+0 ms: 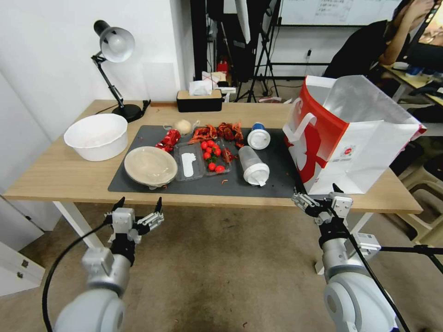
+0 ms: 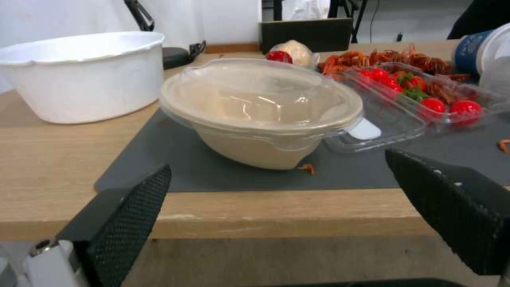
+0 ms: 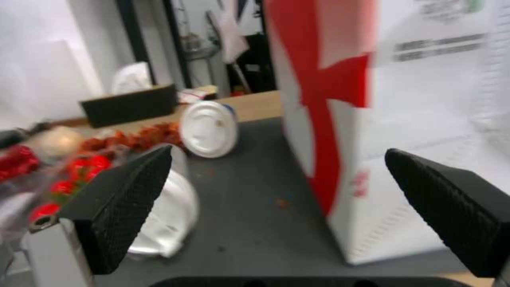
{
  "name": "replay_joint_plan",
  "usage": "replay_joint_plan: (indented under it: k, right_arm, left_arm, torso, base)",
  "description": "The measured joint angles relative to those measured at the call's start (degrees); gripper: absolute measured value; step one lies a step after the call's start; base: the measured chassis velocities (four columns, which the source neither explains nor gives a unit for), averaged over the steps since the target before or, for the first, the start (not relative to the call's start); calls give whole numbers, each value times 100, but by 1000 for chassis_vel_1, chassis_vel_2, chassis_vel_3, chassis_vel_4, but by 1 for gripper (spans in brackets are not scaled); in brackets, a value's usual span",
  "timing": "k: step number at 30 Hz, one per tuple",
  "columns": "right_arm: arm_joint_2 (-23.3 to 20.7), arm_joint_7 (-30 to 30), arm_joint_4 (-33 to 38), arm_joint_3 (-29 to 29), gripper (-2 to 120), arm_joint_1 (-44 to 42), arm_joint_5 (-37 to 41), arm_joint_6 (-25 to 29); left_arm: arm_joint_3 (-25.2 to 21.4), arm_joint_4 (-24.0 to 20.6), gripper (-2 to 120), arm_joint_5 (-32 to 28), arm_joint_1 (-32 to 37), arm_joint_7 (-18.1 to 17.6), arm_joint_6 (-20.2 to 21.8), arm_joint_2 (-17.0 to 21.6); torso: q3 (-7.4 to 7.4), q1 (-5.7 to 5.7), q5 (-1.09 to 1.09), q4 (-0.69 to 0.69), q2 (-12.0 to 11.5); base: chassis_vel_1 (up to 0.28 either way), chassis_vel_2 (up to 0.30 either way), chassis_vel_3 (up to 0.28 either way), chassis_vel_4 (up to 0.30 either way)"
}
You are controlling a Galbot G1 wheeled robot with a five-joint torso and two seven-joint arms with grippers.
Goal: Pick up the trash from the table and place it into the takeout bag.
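Note:
The trash lies on the table's (image 1: pixel 60 177) dark grey mat (image 1: pixel 194 184): a beige lidded bowl (image 1: pixel 150 165) (image 2: pixel 260 111), a crumpled red wrapper (image 1: pixel 168 139), a beige wad (image 1: pixel 183 126) and two white-lidded plastic cups, one lying down (image 1: pixel 253 165) (image 3: pixel 165 215) and one behind it (image 1: pixel 258 137) (image 3: pixel 208 128). The takeout bag (image 1: pixel 346 138) (image 3: pixel 329 99) stands open at the mat's right end. My left gripper (image 1: pixel 138 210) (image 2: pixel 277 161) is open just in front of the table's front edge, facing the bowl. Level with the table's front edge and in front of the bag's near corner, the right gripper (image 1: pixel 317 196) (image 3: pixel 279 151) is open too.
A clear clamshell box with cherry tomatoes (image 1: pixel 205 159) and red crayfish shells (image 1: pixel 219 132) lie mid-mat. At the left stand a white tub (image 1: pixel 97 136) and a desk lamp (image 1: pixel 115 46); a black tissue box (image 1: pixel 199 99) sits at the back. Bare floor lies before the table.

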Motion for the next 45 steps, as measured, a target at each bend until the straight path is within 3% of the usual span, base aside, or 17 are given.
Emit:
replay_joint_plan:
  k: [7, 19, 41, 45]
  right_arm:
    - [-349, -170, -396, -417, 100, 439, 672, 286]
    - [-652, -24, -1257, -1015, 100, 1428, 927, 222]
    - [-594, 287, -2201, -1553, 100, 2343, 1322, -172]
    - [-566, 338, -2232, -1602, 92, 2359, 1328, -253]
  left_arm:
    - [-9, 123, 100, 79, 35, 78, -297, -44]
    - [-90, 163, 100, 155, 95, 81, -453, -116]
    - [-143, 261, 100, 252, 153, 59, -694, -200]
    - [-140, 294, 100, 259, 138, 57, -733, -208]
  torso:
    - [0, 0, -2, -2, 0]
    - [0, 0, -1, -1, 1]
    - [-1, 0, -1, -2, 1]
    - [0, 0, -1, -2, 1]
  base:
    - [0, 0, 0, 0]
    - [0, 0, 0, 0]
    - [0, 0, 0, 0]
    - [0, 0, 0, 0]
